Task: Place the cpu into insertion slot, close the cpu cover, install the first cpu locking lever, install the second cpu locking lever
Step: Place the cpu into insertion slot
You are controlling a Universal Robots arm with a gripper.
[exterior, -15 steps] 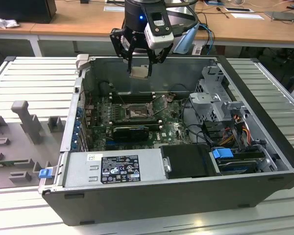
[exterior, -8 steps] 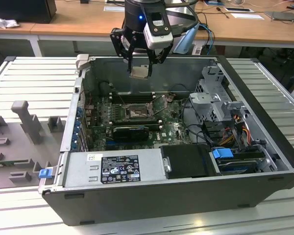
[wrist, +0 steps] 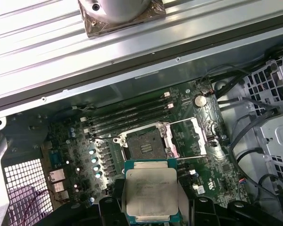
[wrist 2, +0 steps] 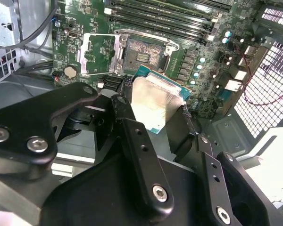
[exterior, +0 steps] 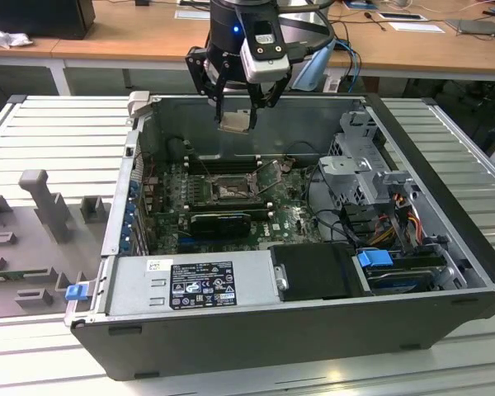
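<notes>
Single-arm workstation with an opened computer case (exterior: 313, 330); all positions are given relative to the insertion slot.

**Gripper (one).** The gripper (exterior: 235, 111) hangs over the open case, above the insertion slot (exterior: 228, 191) and clear of it. Its two black fingers (wrist 2: 125, 117) are clamped against opposite edges of the cpu.

**Cpu (one).** The cpu (exterior: 235, 122) is a flat square chip with a pale metallic face and a green border. It is held between the fingers with its face tilted a little. It touches neither the slot nor the board. In both wrist views the cpu (wrist 2: 155, 101) (wrist: 150, 190) sits just beside the slot in the picture, with no strip of motherboard between them.

**Insertion slot (one).** The slot (wrist: 145, 145) is a square socket with a dark frame. Its pin field is uncovered and nothing sits in it.

**Cpu cover (one).** The cpu cover (wrist: 191, 136) is a silvery frame plate, swung open and lying to one side of the slot, joined to it along one edge. Green board shows through its square window. In the second wrist view the cover (wrist 2: 99, 54) is on the slot's side towards the coin cell.

**Other parts.**
- One round coin cell (wrist: 200, 100) lies beyond the cover, away from the slot.
- A bank of long black memory slots (wrist: 127, 115) runs along the slot's far edge.
- One grey power supply (exterior: 206, 280) fills the case's near wall, well apart from the slot.
</notes>
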